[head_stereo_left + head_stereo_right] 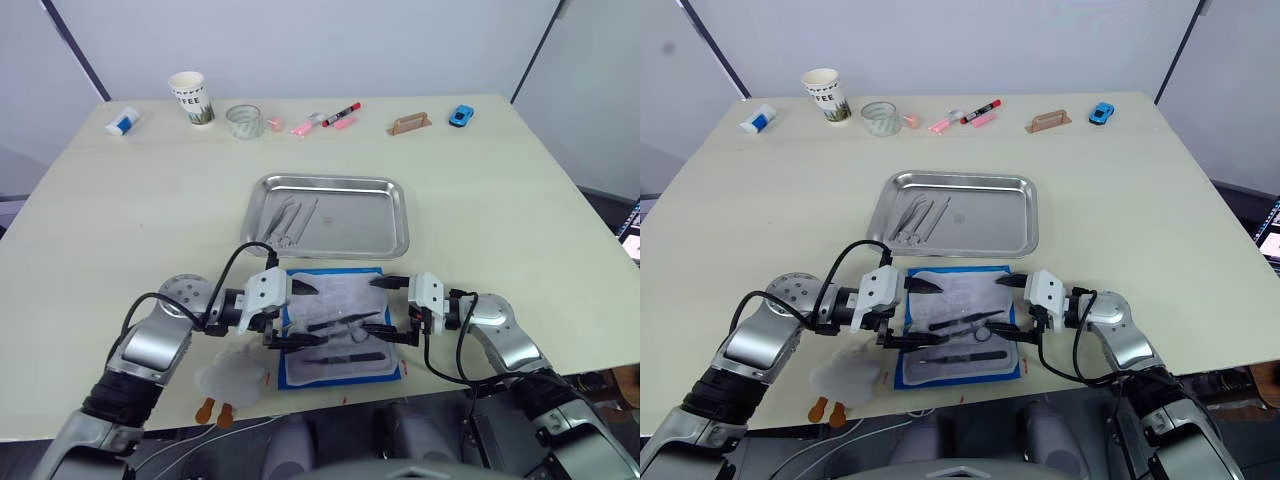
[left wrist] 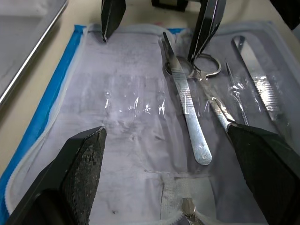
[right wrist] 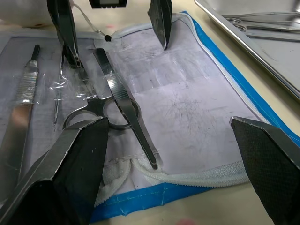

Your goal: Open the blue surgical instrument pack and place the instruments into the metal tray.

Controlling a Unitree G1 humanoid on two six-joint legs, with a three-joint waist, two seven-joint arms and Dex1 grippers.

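Observation:
The blue surgical instrument pack [image 1: 335, 293] lies unzipped and flat near the table's front edge, its pale lining up and blue border around it. Several silver instruments [image 1: 345, 325] rest on the lining: a flat handle [image 2: 187, 108], ring-handled scissors [image 2: 206, 77] and tweezers [image 2: 258, 79]. My left gripper [image 1: 318, 315] is open at the pack's left side, fingers spread just above the lining. My right gripper [image 1: 370, 307] is open at the pack's right side, facing the left one across the tools. Beyond the pack stands the metal tray [image 1: 365, 225], holding a few instruments [image 1: 290, 220] at its left.
Along the far edge stand a paper cup [image 1: 191, 97], a clear jar [image 1: 244, 121], pink and red markers [image 1: 335, 117], a wooden block [image 1: 409, 124], a blue toy car [image 1: 460, 115] and a white tube [image 1: 122, 122]. A white plush toy with orange-brown feet lies beside my left arm.

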